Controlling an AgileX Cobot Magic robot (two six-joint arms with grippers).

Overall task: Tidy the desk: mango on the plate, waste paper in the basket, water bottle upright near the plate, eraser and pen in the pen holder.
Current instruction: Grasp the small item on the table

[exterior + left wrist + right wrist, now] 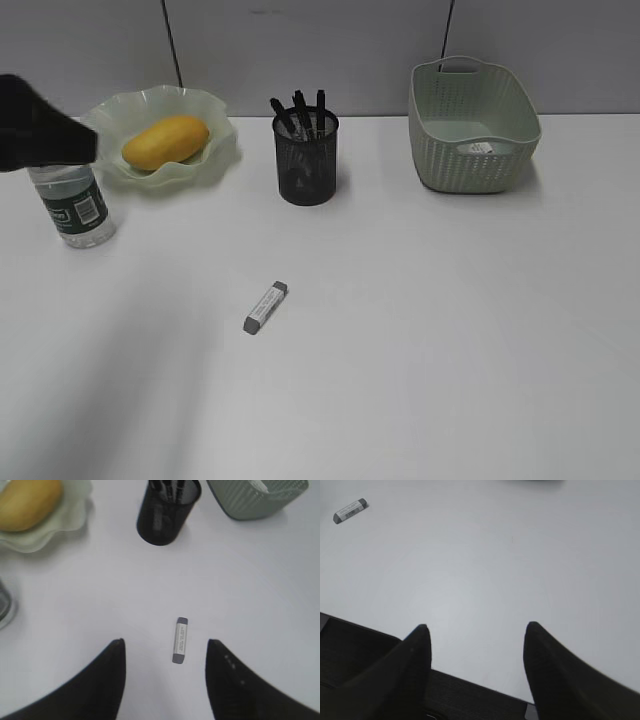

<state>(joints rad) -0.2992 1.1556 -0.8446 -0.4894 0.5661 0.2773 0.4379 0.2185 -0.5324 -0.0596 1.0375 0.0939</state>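
Desk (450, 350): large plain white tabletop carrying every item listed below.

Basket (473, 125): pale green perforated tub with cut-out handles, far right. A small white-grey waste paper (481, 147) scrap lies inside on its floor.

Plate (215, 140): pale green wavy-rimmed dish, far left. The mango (166, 141), yellow-orange and oval, lies on it.

Water bottle (78, 205): clear plastic with a dark green barcode label, upright, just near-left of the plate; its top is hidden behind a dark blurred arm part at the left edge.

Pen holder (307, 155): black wire-mesh cup, far centre, between plate and basket. Several black pens (300, 112) stand in it.

Eraser (265, 307): small grey-and-white bar, lying flat on bare desk near the centre, well apart from the pen holder.

Left gripper (165, 647): in the left wrist view, fingers apart and holding nothing, above the desk, with the eraser lying between the fingertips.

Right gripper (476, 630): in the right wrist view, fingers apart and holding nothing, over bare desk, the eraser far off to its left.
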